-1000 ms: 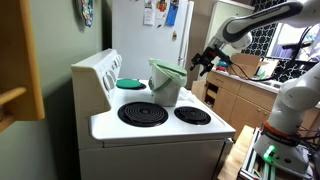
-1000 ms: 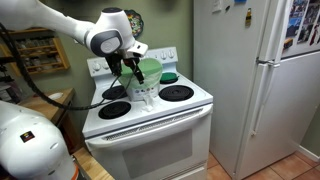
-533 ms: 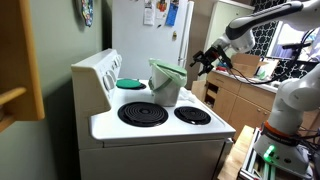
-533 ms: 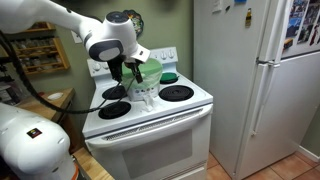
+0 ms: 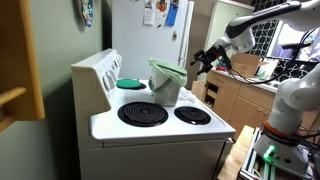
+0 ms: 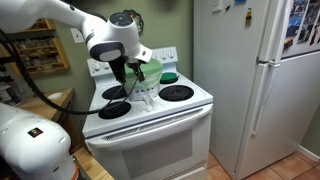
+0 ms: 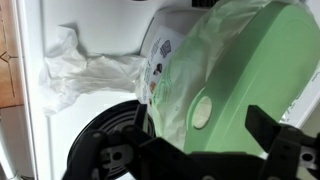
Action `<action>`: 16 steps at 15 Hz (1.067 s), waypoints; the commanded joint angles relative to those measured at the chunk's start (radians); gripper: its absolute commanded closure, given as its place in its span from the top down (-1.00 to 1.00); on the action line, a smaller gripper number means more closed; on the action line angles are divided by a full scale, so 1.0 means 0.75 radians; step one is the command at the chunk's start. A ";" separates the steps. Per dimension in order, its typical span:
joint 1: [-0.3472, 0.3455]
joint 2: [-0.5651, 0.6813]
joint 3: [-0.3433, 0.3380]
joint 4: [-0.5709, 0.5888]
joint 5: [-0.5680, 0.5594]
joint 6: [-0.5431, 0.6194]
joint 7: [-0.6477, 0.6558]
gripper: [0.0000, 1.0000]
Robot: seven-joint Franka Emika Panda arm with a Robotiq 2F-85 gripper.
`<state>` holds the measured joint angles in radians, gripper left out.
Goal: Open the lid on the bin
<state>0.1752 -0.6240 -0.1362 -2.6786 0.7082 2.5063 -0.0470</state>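
Note:
The bin (image 5: 168,93) stands on the white stove between the burners, pale grey-white with a plastic liner. It also shows in an exterior view (image 6: 148,88) and in the wrist view (image 7: 165,75). Its light-green lid (image 5: 166,70) is tilted up above the rim and fills the right of the wrist view (image 7: 255,65). My gripper (image 5: 203,61) hovers beside the bin at lid height, clear of it. In the wrist view its dark fingers (image 7: 212,150) are spread apart with nothing between them, in front of the lid.
A round teal dish (image 5: 130,83) lies on a back burner. Black coil burners (image 5: 143,113) sit at the stove front. The stove's back panel (image 5: 97,72) rises behind, and a fridge (image 6: 262,80) stands beside it. Crumpled white plastic (image 7: 78,70) lies by the bin.
The gripper has shifted slightly up and away from the bin over the last second. The bin and lid have not visibly moved.

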 commanded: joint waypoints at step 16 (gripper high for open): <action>-0.212 0.275 -0.086 0.190 0.529 -0.588 -0.452 1.00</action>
<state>0.0616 -0.4697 -0.2321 -2.5698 1.0807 2.0964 -0.3077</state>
